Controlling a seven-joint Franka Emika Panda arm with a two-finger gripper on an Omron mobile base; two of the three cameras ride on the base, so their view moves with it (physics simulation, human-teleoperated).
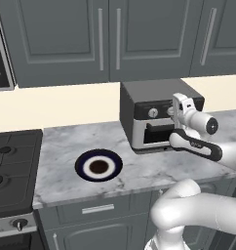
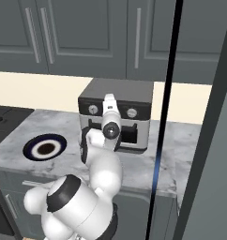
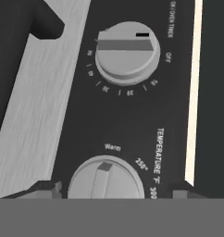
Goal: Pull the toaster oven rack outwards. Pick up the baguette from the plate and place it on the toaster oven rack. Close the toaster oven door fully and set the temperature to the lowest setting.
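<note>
Dark grey toaster oven [image 1: 156, 114] far right on marble counter, door [image 1: 156, 133] shut, temperature knob [image 3: 105, 181] pointing at Warm; round navy plate [image 1: 98, 166] left of oven, nearer, lying flat, brown centre bare

A: What sort of place does the figure depict?

B: A rendered home kitchen. Grey panelled wall cabinets [image 1: 66, 39] with long bar handles hang above a cream backsplash [image 1: 66, 105], and a marble-patterned counter [image 1: 61, 171] runs over matching drawers and doors.

A: Which appliances confirm this?

B: A black stove [image 1: 12, 161] with burners and front knobs adjoins the counter on the left. A toaster oven [image 1: 156, 114] stands against the wall; its control strip carries knobs, one [image 3: 107, 180] labelled "Temperature °F" and "Warm", another [image 3: 127, 50] a timer dial. A plate [image 1: 98, 166] lies on the counter.
</note>
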